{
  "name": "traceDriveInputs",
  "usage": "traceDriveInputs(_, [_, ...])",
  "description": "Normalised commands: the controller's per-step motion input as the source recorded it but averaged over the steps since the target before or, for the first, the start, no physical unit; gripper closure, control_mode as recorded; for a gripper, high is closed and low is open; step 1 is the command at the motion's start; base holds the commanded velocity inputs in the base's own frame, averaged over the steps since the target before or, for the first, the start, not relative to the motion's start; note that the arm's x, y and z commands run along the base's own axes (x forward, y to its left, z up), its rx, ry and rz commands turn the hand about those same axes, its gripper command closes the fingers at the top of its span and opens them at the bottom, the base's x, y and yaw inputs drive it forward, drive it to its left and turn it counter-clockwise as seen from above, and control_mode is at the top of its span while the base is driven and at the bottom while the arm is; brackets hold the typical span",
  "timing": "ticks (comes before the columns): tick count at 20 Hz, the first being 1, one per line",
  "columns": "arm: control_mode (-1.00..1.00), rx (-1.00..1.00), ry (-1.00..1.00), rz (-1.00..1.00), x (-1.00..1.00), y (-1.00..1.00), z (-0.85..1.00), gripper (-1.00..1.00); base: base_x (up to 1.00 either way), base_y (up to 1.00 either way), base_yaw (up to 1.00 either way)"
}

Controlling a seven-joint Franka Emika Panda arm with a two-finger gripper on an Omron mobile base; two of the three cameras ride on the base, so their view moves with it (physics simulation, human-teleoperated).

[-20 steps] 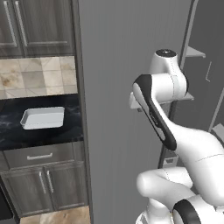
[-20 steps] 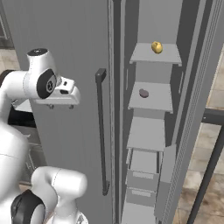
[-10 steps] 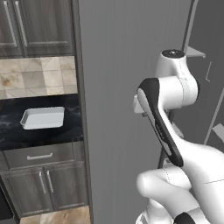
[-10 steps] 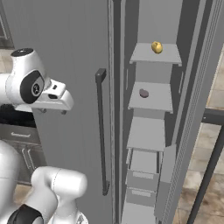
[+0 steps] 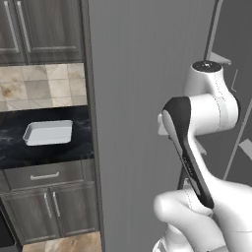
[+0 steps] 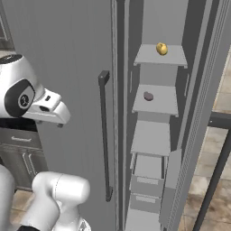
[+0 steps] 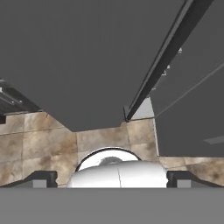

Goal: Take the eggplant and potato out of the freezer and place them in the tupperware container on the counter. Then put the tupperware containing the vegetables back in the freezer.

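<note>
**Freezer open, vegetables still shelved, your pincer empty and spread**

From the left base view, you see the tupperware container (image 5: 48, 133) sitting empty on the counter (image 5: 44, 152), well to the left of the freezer (image 5: 142, 88). The arm rises at lower right, in front of the ribbed door.

From the right base view, the left door stands shut with its bar handle (image 6: 104, 135) near you, and the shelves show beyond it to the right. The potato (image 6: 161, 48) rests on the upper shelf; the eggplant (image 6: 148, 96) lies on the next shelf down, nearer your hand's height. The gripper (image 6: 57, 122) hangs left of the handle, so both vegetables lie to its right and farther in. The eggplant's long axis is too small to judge.

From the hand view, the fingertips (image 7: 41, 178) stand wide apart with nothing between them, pointing down at the tiled floor (image 7: 52, 144) past the door's lower edge
</note>
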Motion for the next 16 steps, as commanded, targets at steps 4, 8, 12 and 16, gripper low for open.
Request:
traceDriveInputs(4, [-1.0, 0.01, 0.0, -0.05, -0.24, -0.16, 0.0, -1.0, 0.0, 0.0, 0.0])
traceDriveInputs(8, [-1.0, 0.05, 0.0, 0.0, -0.06, -0.15, 0.0, -1.0, 0.0, 0.0, 0.0])
traceDriveInputs(12, [-1.0, 0.01, -0.01, 0.0, -0.11, -0.05, 0.0, -1.0, 0.0, 0.0, 0.0])
traceDriveInputs(16, [-1.0, 0.0, 0.0, -0.02, -0.06, -0.11, 0.0, -1.0, 0.0, 0.0, 0.0])
